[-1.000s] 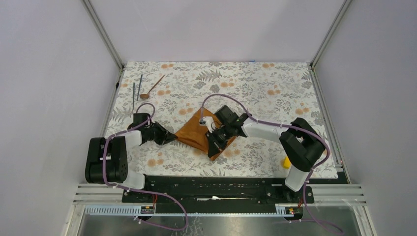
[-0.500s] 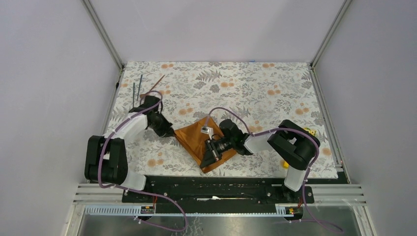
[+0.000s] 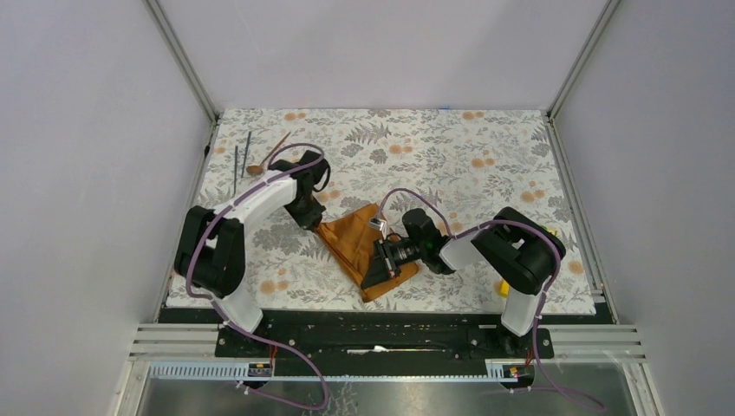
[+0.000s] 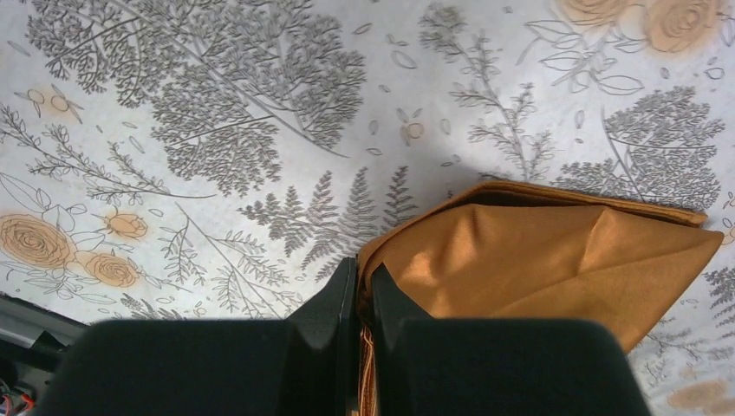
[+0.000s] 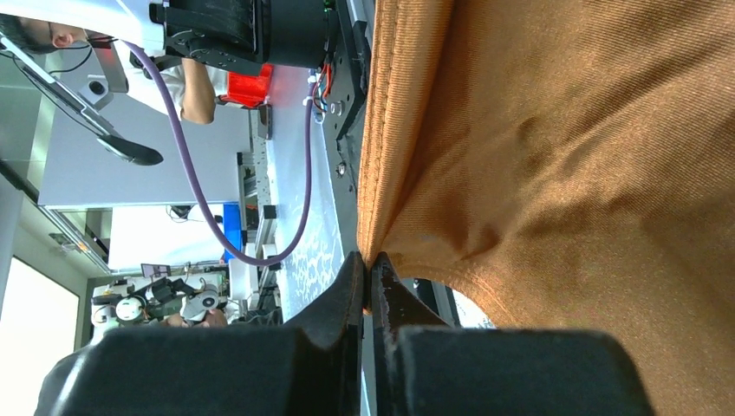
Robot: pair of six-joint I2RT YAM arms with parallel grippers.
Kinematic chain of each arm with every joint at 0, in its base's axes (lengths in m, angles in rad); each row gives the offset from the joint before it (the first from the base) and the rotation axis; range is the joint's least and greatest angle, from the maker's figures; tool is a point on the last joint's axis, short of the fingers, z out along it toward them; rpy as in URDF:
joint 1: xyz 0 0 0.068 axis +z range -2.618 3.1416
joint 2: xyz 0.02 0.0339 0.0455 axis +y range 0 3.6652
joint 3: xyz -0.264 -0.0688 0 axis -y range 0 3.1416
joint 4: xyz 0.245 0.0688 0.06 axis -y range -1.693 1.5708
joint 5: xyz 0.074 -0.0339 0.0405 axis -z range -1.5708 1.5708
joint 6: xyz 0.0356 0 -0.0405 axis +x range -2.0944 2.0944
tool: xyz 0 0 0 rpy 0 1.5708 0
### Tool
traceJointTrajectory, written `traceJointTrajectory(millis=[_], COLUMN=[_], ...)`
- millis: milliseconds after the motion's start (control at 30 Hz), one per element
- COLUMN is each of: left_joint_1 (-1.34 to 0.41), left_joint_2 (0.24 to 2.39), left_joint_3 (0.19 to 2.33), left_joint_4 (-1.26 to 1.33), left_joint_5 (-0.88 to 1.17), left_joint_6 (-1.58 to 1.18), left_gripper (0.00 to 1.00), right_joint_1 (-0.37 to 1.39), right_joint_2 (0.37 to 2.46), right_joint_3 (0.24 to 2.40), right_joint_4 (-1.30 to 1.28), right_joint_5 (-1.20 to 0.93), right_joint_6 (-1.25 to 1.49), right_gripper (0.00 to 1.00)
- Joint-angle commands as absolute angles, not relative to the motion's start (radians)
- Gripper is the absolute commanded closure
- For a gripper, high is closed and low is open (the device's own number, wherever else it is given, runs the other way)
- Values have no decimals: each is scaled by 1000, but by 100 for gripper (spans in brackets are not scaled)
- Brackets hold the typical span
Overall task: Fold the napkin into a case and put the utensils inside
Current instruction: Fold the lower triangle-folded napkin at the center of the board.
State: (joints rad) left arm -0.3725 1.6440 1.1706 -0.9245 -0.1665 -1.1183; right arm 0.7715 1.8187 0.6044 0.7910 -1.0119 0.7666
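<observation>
The rust-orange napkin (image 3: 357, 239) lies folded in a rough triangle on the floral tablecloth (image 3: 451, 165), in front of centre. My left gripper (image 3: 314, 222) is shut on its left corner; in the left wrist view the cloth (image 4: 537, 260) runs from between the jaws (image 4: 362, 276). My right gripper (image 3: 374, 270) is shut on the near left edge, by the front corner, and the cloth (image 5: 555, 147) fills the right half of the right wrist view. The copper-brown spoon (image 3: 269, 154) and two dark grey rods (image 3: 241, 158) lie at the far left.
A small yellow block (image 3: 502, 287) lies by the right arm's base and another (image 3: 548, 231) behind that arm's elbow. Metal frame posts stand at the far corners.
The left gripper has raised its napkin corner a little. The right gripper has pulled its edge nearer the front. The napkin has turned and narrowed.
</observation>
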Motion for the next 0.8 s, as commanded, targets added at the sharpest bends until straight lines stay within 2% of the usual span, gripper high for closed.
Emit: traceJointTrajectory(millis=[0,233,433,633,767], left_joint_1=[-412,-316,-150,-103,-137], left_joint_2=[1724,1687,1533,1471,1438], left_joint_3=[1330,1248,1059,1007,1001], left_joint_4=[-993,-884,-734,-745,-811], left_joint_5=[-471,-371,-242,-231,-309], left_joint_6=[-1157,-1024,-925,-917,-1049], left_gripper=[100,100,100,100,100], right_joint_1=[775,777,782,840,848], right_joint_2=[1831,1839,1886,1919,1918], right_joint_3=[599,753,886,941,872], right_joint_4=[725,350,143,150,361], right_joint_5=[-1100,-1020,-969,-1004,-1094], right_joint_6=[718,444,304,322,469], right_gripper=[100,100,100,100,100])
